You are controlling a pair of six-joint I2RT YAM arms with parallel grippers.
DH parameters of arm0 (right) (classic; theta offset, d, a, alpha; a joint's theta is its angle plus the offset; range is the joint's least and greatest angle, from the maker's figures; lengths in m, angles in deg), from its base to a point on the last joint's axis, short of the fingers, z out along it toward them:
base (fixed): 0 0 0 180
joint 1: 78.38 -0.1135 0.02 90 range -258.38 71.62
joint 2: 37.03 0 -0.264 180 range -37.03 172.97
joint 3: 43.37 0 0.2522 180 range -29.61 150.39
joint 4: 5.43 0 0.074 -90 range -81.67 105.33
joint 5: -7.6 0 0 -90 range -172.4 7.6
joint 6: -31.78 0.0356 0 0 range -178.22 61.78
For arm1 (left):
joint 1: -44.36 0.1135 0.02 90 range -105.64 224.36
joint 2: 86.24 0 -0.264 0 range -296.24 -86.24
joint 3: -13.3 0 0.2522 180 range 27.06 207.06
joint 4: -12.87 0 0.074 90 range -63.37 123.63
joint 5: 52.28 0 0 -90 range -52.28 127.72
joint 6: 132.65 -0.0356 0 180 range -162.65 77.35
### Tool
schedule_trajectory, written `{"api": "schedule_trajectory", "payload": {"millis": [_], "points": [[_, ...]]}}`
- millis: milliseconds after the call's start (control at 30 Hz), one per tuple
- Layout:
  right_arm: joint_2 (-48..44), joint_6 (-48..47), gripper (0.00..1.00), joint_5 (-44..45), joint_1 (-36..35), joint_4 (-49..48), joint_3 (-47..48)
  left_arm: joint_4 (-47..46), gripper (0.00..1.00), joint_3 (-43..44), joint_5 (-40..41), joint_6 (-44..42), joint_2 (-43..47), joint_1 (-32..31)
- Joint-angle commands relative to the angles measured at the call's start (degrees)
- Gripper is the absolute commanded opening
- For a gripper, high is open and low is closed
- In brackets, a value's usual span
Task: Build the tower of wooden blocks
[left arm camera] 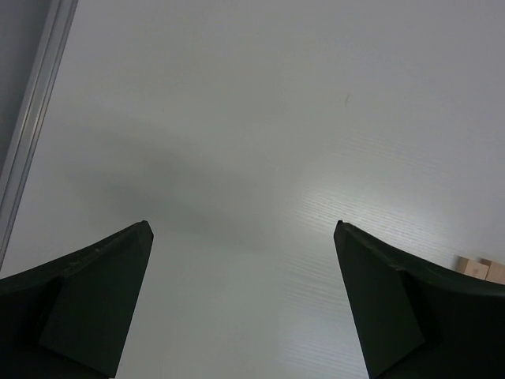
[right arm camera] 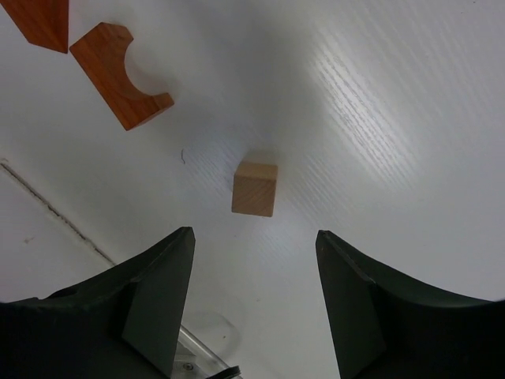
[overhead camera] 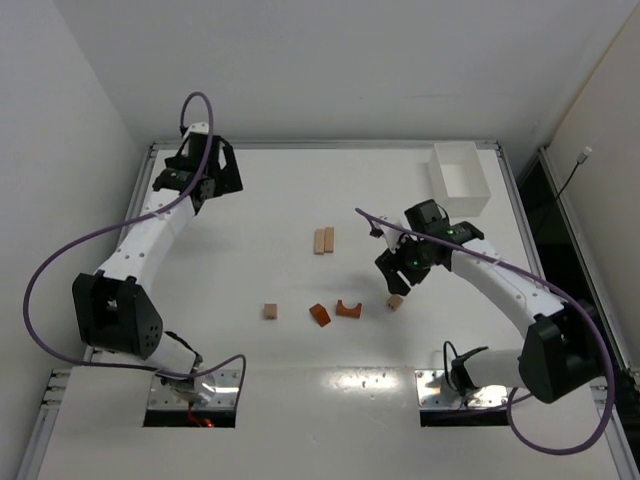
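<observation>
The wood blocks lie loose on the white table, none stacked. A pale tan cube (overhead camera: pixel 396 301) lies just under my right gripper (overhead camera: pixel 397 283), which is open and empty; in the right wrist view the cube (right arm camera: pixel 255 189) sits ahead of the gripper (right arm camera: pixel 255 234). An orange arch (overhead camera: pixel 348 308) and an orange wedge (overhead camera: pixel 320 316) lie to its left; the arch (right arm camera: pixel 121 74) and wedge (right arm camera: pixel 38 21) show in the right wrist view. Two tan bars (overhead camera: pixel 323 240) lie side by side mid-table. Another tan cube (overhead camera: pixel 270 311) lies left. My left gripper (overhead camera: pixel 208 180) is open and empty, far back left.
A white rectangular tray (overhead camera: pixel 459 179) stands at the back right. The table's raised rim (overhead camera: pixel 320 146) runs along the back and sides. In the left wrist view the gripper (left arm camera: pixel 242 229) hangs over bare table, with the tan bars' ends (left arm camera: pixel 481 268) at the right edge.
</observation>
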Motion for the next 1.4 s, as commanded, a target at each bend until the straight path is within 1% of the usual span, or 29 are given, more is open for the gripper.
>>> {"api": "schedule_trajectory", "payload": {"millis": [0,33,67,100,167,300,433,500,767,833,1133,1233,1367], "points": [[1.3,3.8,0.60,-3.4,-0.5,0.8,2.5,-0.4,1.00,-0.8,-4.7,0.3,3.0,3.8],[2.0,5.1,0.60,-3.4,-1.2,-0.1,1.6,-0.4,1.00,-0.8,-5.6,0.4,3.0,4.4],[2.6,6.5,0.60,-1.1,-1.8,-0.1,1.6,-0.4,1.00,-1.4,-6.9,1.0,3.0,4.4],[2.6,7.5,0.62,0.2,-1.8,-0.7,1.1,-0.4,1.00,-1.4,-6.9,1.0,3.0,5.1],[4.0,8.2,0.62,1.3,-1.8,-0.7,1.1,-0.4,1.00,-1.4,-7.8,1.0,2.5,5.7],[7.7,8.2,0.62,0.8,-3.0,1.4,2.9,-1.0,1.00,-0.1,-10.0,1.5,1.0,5.7],[9.8,6.1,0.62,4.8,-4.9,1.4,2.9,-1.0,1.00,2.1,-10.6,1.5,-1.1,5.7],[10.5,4.6,0.62,5.6,-4.9,2.2,3.4,-1.0,1.00,2.1,-11.3,1.5,-1.7,5.7],[13.5,3.5,0.62,7.4,-4.9,2.2,3.4,-1.0,1.00,4.1,-13.8,2.0,-5.3,5.7],[14.2,2.9,0.62,7.4,-4.3,1.6,4.0,-1.0,1.00,5.5,-15.0,2.0,-5.9,5.7],[18.5,2.9,0.61,6.8,-4.3,1.6,6.2,-1.0,1.00,6.0,-16.1,3.1,-7.0,5.7],[19.7,2.9,0.57,6.2,-4.3,1.1,6.2,-1.0,1.00,7.0,-16.7,3.1,-7.6,5.7],[20.4,2.9,0.57,5.7,-4.3,1.6,6.2,-1.0,1.00,8.1,-17.2,3.1,-8.4,5.7]]}}
